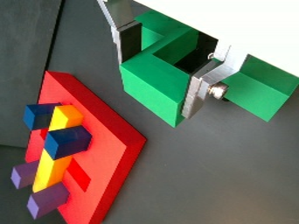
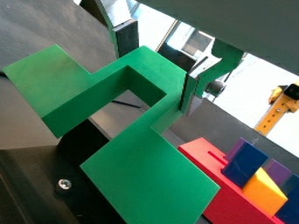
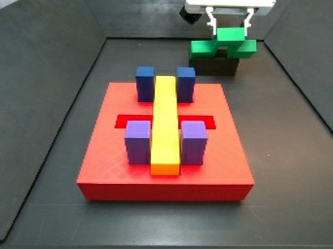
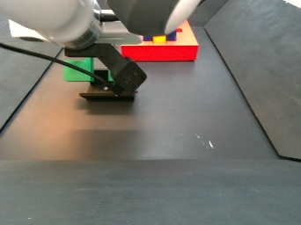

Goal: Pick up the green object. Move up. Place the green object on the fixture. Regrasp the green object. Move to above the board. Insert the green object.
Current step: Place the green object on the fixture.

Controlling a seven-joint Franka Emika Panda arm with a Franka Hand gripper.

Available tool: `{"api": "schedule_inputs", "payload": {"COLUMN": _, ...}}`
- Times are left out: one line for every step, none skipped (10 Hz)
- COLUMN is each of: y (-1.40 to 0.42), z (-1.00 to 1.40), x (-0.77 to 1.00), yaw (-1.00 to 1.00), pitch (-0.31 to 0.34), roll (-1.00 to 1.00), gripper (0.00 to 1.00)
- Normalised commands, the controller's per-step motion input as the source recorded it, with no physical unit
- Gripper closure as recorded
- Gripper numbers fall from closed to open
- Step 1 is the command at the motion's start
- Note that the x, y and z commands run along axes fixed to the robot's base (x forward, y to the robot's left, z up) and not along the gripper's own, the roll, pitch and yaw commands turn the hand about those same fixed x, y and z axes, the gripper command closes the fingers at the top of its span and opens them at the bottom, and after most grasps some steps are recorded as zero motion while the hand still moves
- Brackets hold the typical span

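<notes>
At the top right of a side view, the pincer grips the bright green U-shaped block on the small black fixture, well apart from the big flat red board.

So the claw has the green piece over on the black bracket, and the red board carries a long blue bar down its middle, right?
Not quite: the long bar on the red board is yellow, as a side view shows; only two small blocks are blue. The claw is indeed at the green piece on the black bracket.

green object, red board, black fixture
</notes>
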Motion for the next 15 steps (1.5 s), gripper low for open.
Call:
{"api": "schedule_inputs", "payload": {"y": 0.02, "z": -0.15, "x": 0.00, "yaw": -0.04, "pitch": 0.000, "roll": 0.00, "gripper": 1.00}}
{"api": "schedule_inputs", "payload": {"y": 0.01, "z": -0.19, "x": 0.06, "yaw": -0.10, "pitch": 0.000, "roll": 0.25, "gripper": 1.00}}
{"api": "schedule_inputs", "payload": {"y": 0.00, "z": -0.16, "x": 0.08, "yaw": -0.14, "pitch": 0.034, "roll": 0.41, "gripper": 1.00}}
{"api": "schedule_inputs", "payload": {"y": 0.00, "z": -0.15, "x": 0.07, "yaw": -0.16, "pitch": 0.037, "roll": 0.44, "gripper": 1.00}}
{"api": "schedule_inputs", "payload": {"y": 0.00, "z": -0.06, "x": 0.01, "yaw": -0.23, "pitch": 0.043, "roll": 0.31, "gripper": 1.00}}
{"api": "schedule_inputs", "payload": {"y": 0.00, "z": 0.00, "x": 0.00, "yaw": -0.21, "pitch": 0.043, "roll": 0.19, "gripper": 1.00}}
{"api": "schedule_inputs", "payload": {"y": 0.00, "z": 0.00, "x": 0.00, "yaw": 0.00, "pitch": 0.000, "roll": 0.02, "gripper": 1.00}}
{"api": "schedule_inputs", "payload": {"y": 0.00, "z": 0.02, "x": 0.03, "yaw": 0.00, "pitch": 0.029, "roll": 0.00, "gripper": 1.00}}
{"api": "schedule_inputs", "payload": {"y": 0.11, "z": 0.10, "x": 0.13, "yaw": 0.00, "pitch": 0.120, "roll": -0.02, "gripper": 1.00}}
{"api": "schedule_inputs", "payload": {"y": 0.11, "z": 0.04, "x": 0.09, "yaw": 0.00, "pitch": 0.097, "roll": -0.06, "gripper": 1.00}}
{"api": "schedule_inputs", "payload": {"y": 0.07, "z": 0.02, "x": 0.03, "yaw": 0.00, "pitch": 0.060, "roll": -0.03, "gripper": 1.00}}
{"api": "schedule_inputs", "payload": {"y": 0.03, "z": 0.00, "x": 0.00, "yaw": 0.00, "pitch": 0.000, "roll": 0.00, "gripper": 1.00}}
{"api": "schedule_inputs", "payload": {"y": 0.00, "z": 0.00, "x": 0.00, "yaw": -0.01, "pitch": 0.000, "roll": 0.00, "gripper": 1.00}}
{"api": "schedule_inputs", "payload": {"y": 0.00, "z": -0.15, "x": 0.00, "yaw": -0.05, "pitch": 0.000, "roll": 0.00, "gripper": 1.00}}
{"api": "schedule_inputs", "payload": {"y": 0.00, "z": -0.11, "x": 0.00, "yaw": -0.12, "pitch": 0.000, "roll": 0.00, "gripper": 1.00}}
